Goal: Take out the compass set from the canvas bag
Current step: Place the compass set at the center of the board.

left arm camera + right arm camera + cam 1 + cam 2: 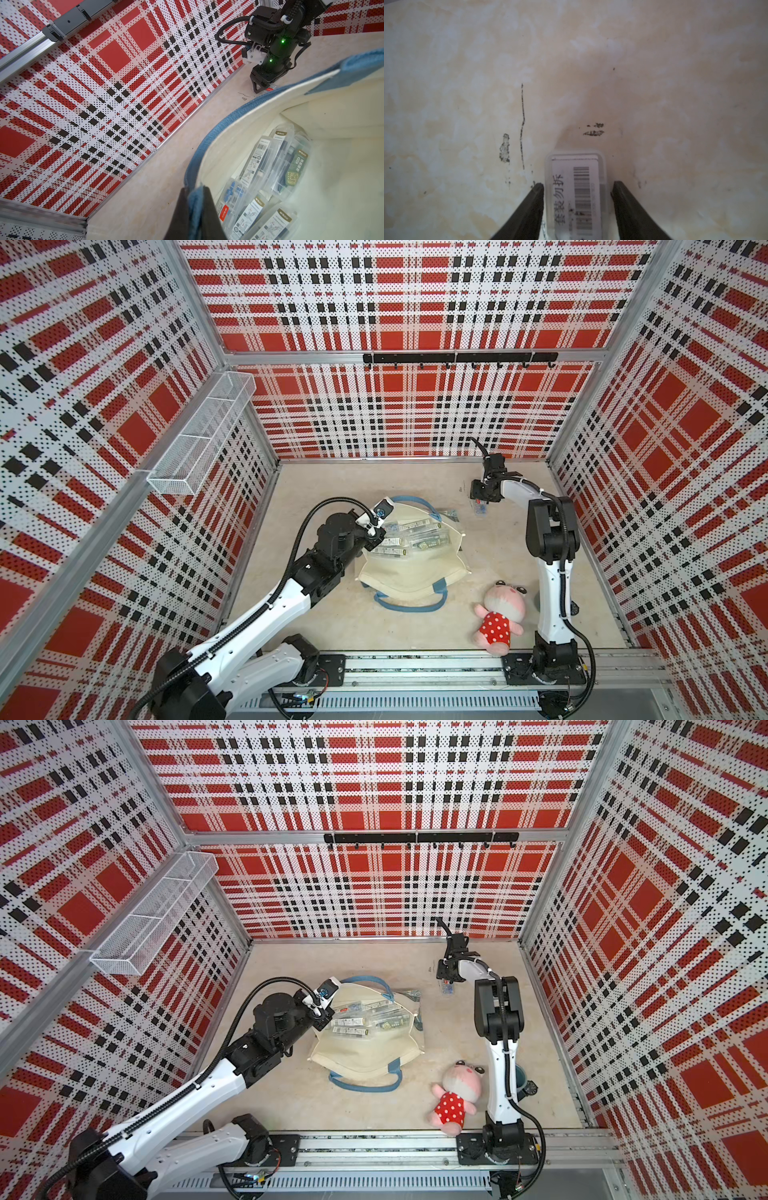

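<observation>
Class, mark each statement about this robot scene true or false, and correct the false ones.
1. The left gripper is clamped on the blue strap of the canvas bag. True.
2. The right gripper is reaching inside the bag. False: it is over the table beyond the bag, jaws open astride a clear case.
3. Several clear plastic cases lie in the bag. True.
4. The plush toy sits in the bag. False: it lies on the table, outside the bag.

surface: beige tabletop (pixel 332 626) | on it: canvas bag (pixel 411 572), compass set (pixel 480 509), plush toy (pixel 500 610)
</observation>
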